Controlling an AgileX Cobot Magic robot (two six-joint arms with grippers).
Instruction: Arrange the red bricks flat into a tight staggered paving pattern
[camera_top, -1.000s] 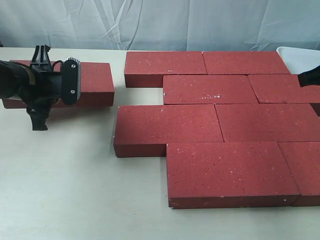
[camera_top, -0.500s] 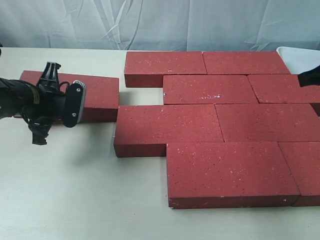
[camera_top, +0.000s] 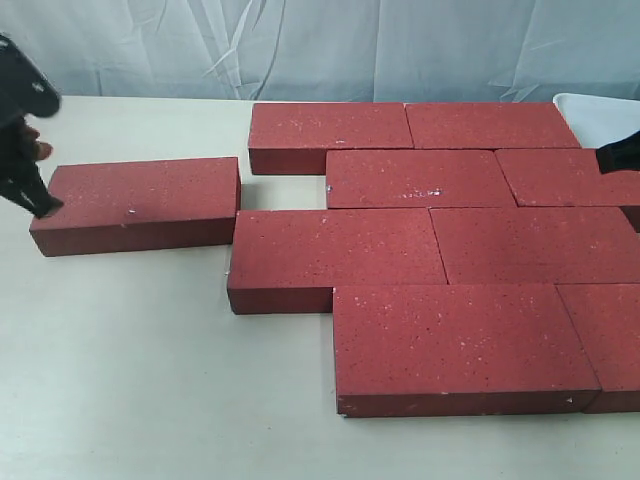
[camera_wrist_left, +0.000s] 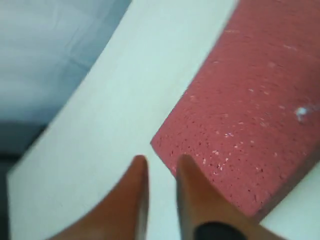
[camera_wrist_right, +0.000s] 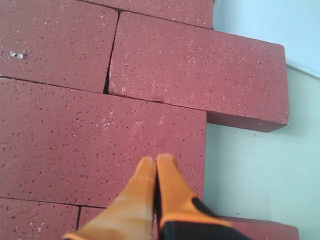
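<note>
One loose red brick (camera_top: 140, 205) lies flat on the table, left of the paved group and slightly skewed. A narrow gap separates it from the nearest paved brick (camera_top: 330, 255). Several red bricks (camera_top: 450, 180) sit tight in staggered rows at centre and right. My left gripper (camera_top: 40, 205) is at the loose brick's left end. In the left wrist view that gripper (camera_wrist_left: 161, 162) is slightly open with nothing between its fingers, and one finger (camera_wrist_left: 192, 185) lies beside the corner of the brick (camera_wrist_left: 250, 100). My right gripper (camera_wrist_right: 157, 161) hovers shut over the paved bricks (camera_wrist_right: 100, 145), at the exterior view's right edge (camera_top: 620, 152).
A white tray (camera_top: 595, 112) stands at the back right corner, behind the paved bricks. A pale cloth backdrop hangs behind the table. Bare tabletop (camera_top: 150, 370) stretches along the front left.
The left arm has pushed the loose brick rightward, close to the paved group, then drawn back to the brick's left end. The right arm has not moved.
</note>
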